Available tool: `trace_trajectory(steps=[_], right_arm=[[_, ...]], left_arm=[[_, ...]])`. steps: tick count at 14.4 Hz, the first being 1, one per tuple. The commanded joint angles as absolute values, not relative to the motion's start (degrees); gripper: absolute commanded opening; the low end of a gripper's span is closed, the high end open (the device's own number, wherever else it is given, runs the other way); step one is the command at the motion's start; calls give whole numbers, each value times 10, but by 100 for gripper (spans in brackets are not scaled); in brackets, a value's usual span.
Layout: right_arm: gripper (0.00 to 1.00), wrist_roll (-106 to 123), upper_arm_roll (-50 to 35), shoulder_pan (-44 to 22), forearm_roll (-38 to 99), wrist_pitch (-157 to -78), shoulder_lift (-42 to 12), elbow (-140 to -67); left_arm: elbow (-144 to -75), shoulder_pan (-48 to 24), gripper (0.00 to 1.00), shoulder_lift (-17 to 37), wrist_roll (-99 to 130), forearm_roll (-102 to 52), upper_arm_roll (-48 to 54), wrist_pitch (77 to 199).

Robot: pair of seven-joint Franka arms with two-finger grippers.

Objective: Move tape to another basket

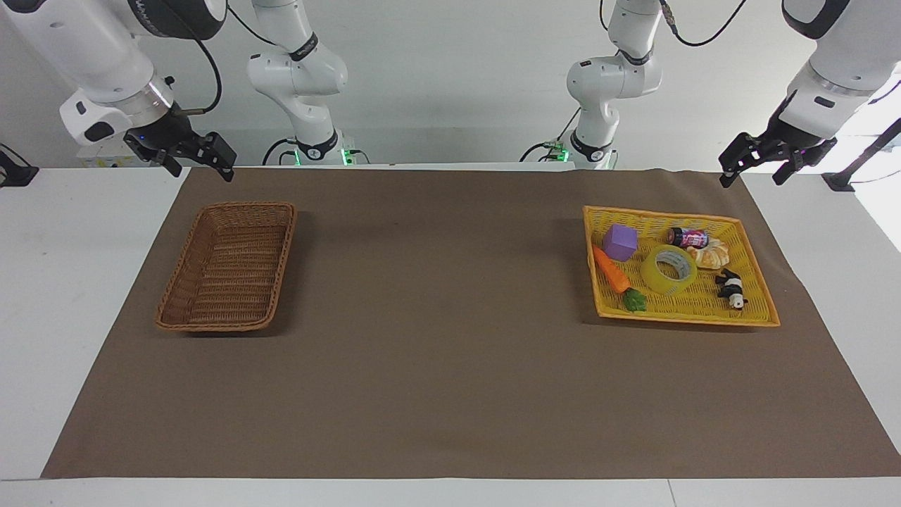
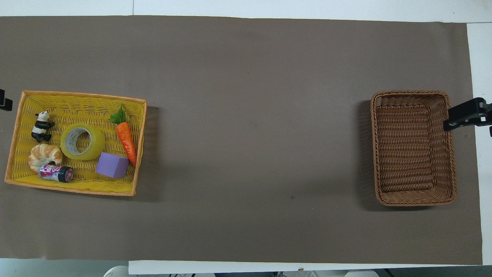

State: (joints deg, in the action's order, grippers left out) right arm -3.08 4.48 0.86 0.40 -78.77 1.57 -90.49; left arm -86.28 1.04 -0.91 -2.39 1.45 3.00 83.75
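Both arms wait raised at the left and right edges of the brown mat. The left gripper (image 1: 759,165) hangs by the middle of the mat's edge at the left arm's end, just short of the yellow tray, fingers spread and holding nothing. The right gripper (image 1: 198,156) hangs over the mat's edge at the right arm's end, close to the brown basket's outer rim, also spread and empty. Each seems parked beside one container, ready to pick or receive.

The flat yellow-orange woven tray (image 1: 761,308) sits toward the left arm's end of the mat. Along its near side lie a small dark can with a pink label (image 1: 688,236) on its side, touching a glossy toy croissant (image 1: 709,254), and a matte purple foam cube (image 1: 619,241). The tape (image 1: 669,269), a wide translucent yellow roll with a pale core, lies flat in the tray's middle, hole upward, which probably suits a grasp across its wall from above. A ridged orange toy carrot with green leaves (image 1: 611,270) lies beside it toward the mat's centre; a black-and-white panda figurine (image 1: 732,289) lies by the tray's outer edge. Whether the tape touches the croissant is hard to tell.

The dark brown wicker basket (image 1: 179,282), rectangular with raised sloping sides, stands empty toward the right arm's end, well apart from the tray.
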Motion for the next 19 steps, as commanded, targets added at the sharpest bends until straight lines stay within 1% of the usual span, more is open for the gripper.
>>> trace_trajectory(steps=[1, 4, 8, 9, 10, 11, 12, 13, 14, 15, 18, 19], right_arm=[[100, -26, 40, 13, -1, -787, 26, -918], [100, -26, 40, 13, -1, -787, 26, -918], [100, -26, 40, 13, -1, -787, 26, -918], [100, -26, 40, 13, -1, -787, 26, -918], [100, -26, 40, 13, -1, -787, 26, -918], [100, -26, 40, 13, -1, -787, 26, -918], [100, -26, 40, 13, -1, -787, 26, -918], [100, -26, 40, 13, -1, -787, 26, -918], [100, -26, 40, 13, -1, -787, 26, -918], [100, -26, 40, 13, -1, -787, 26, -918], [100, -26, 40, 13, -1, -787, 26, -918], [100, -26, 40, 13, -1, -787, 26, -918]], left_arm=[[-883, 8, 100, -25, -22, 17, 32, 856], [-882, 14, 100, -25, -21, 19, 31, 860], [-911, 11, 100, -38, -21, 21, 31, 868], [-935, 15, 100, -47, -21, 21, 31, 893], [-1002, 29, 100, -74, -23, 21, 31, 945], [-1092, 40, 100, -104, -27, 21, 31, 1025], [-1166, 44, 100, -129, -27, 21, 31, 1098], [-1218, 57, 100, -135, -28, 21, 31, 1151], [-1249, 68, 100, -132, -32, 22, 31, 1185], [-1262, 71, 99, -122, -55, 21, 31, 1200], [-1275, 101, 96, -80, -134, 21, 32, 1236], [-1276, 101, 91, -56, -128, 21, 31, 1256]])
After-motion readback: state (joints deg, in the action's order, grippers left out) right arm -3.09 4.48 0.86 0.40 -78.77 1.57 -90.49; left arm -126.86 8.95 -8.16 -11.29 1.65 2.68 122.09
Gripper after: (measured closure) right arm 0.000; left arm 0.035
